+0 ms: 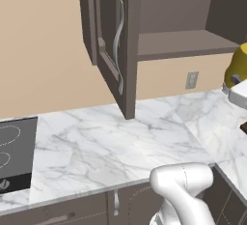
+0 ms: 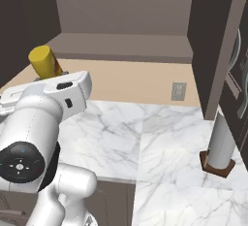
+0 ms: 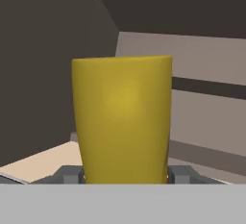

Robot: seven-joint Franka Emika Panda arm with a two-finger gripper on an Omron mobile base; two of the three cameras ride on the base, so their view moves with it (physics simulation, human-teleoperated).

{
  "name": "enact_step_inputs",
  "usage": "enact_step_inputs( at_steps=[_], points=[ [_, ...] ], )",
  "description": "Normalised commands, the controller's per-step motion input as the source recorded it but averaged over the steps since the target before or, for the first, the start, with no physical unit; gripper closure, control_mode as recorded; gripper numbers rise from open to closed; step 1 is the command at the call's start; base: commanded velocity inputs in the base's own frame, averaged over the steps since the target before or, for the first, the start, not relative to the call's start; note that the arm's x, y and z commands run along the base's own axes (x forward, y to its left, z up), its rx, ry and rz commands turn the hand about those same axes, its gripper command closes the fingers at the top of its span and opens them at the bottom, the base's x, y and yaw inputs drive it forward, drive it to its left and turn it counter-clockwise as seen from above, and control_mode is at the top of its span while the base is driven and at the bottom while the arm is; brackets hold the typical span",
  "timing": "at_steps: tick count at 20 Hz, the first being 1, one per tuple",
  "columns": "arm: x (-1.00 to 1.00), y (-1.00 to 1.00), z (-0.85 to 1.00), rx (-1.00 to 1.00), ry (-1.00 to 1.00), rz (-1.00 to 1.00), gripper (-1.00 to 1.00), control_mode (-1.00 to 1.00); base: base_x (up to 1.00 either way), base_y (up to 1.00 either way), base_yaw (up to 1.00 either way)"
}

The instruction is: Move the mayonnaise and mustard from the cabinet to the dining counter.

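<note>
Between the fingers of the gripper (image 3: 123,177) sits the mustard (image 3: 122,117), clamped and held in the air in front of the open cabinet (image 2: 121,40), above the marble worktop (image 2: 160,137) near the wall.

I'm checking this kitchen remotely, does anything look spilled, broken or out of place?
Nothing spilled or damaged. The cabinet doors hang open over the marble worktop, and the mustard is off the shelf, clamped in the gripper in mid-air.

Mustard (image 3: 122,119) base hidden between fingers (image 3: 178,174)
</note>
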Motion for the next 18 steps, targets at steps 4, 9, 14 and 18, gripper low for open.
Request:
enact_step_inputs(
  at_steps=[4, 9, 14, 18],
  points=[
    [0.0, 0.0, 0.0, 0.0, 0.0, 0.0, 1.0, 1.0, -0.69, 0.28, -0.01],
    [0.0, 0.0, 0.0, 0.0, 0.0, 0.0, 1.0, 1.0, -1.0, 0.2, -0.02],
    [0.0, 0.0, 0.0, 0.0, 0.0, 0.0, 1.0, 1.0, -0.96, 0.4, -0.03],
    [0.0, 0.0, 0.0, 0.0, 0.0, 0.0, 1.0, 1.0, -0.66, 0.77, 0.0]
  ],
)
